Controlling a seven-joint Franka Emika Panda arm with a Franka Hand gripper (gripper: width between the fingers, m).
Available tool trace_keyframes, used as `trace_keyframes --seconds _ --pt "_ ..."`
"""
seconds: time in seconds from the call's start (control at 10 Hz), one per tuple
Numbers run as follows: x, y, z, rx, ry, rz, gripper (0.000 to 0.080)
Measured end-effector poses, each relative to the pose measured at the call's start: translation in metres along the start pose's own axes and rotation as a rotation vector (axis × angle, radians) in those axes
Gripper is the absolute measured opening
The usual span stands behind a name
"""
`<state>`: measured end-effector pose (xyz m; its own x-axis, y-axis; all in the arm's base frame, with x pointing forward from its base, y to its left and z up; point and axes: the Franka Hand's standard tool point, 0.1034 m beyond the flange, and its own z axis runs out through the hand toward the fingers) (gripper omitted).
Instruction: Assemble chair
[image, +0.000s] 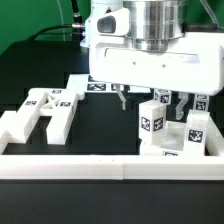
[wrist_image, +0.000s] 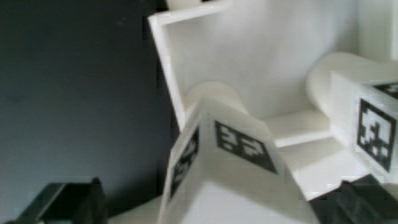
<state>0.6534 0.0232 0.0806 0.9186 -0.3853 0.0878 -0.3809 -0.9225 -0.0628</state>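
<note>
1. Hanging with its jaws spread wide, the gripper (image: 152, 100) has hold of nothing that can be seen.
2. Directly below it, between the two fingers, stands an upright chair piece (image: 152, 124). This is a white block with a square black-and-white tag on the face turned to the exterior camera.
3. In the wrist view the same upright chair piece (wrist_image: 228, 150) fills the middle, with a tag on each of two faces meeting at a corner. Both dark fingers show at the edge of that view, with open space between the left one and the piece. Whether the other finger touches the piece cannot be told.
4. Just beside the gripper, toward the exterior view's right, a second tagged block (image: 196, 130) stands close against the upright chair piece. They look joined, but the seam is hidden. The wrist view shows that second tagged block (wrist_image: 365, 120) rounded at the top, with its tag facing the fingers.
5. Well away from the gripper, toward the exterior view's left, an H-shaped chair piece (image: 40, 112) lies flat on the black table (image: 105, 125), with tags on its upper faces.
6. Nearer the exterior camera than the gripper, a long white border rail (image: 100, 165) runs across the table's front, and the chair pieces lie behind it.
</note>
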Motion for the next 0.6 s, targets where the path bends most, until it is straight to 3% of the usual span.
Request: trace_keyframes --seconds 0.6 --pt "-0.0003 -0.0005 0.0001 -0.003 0.0 -0.392 0.0648"
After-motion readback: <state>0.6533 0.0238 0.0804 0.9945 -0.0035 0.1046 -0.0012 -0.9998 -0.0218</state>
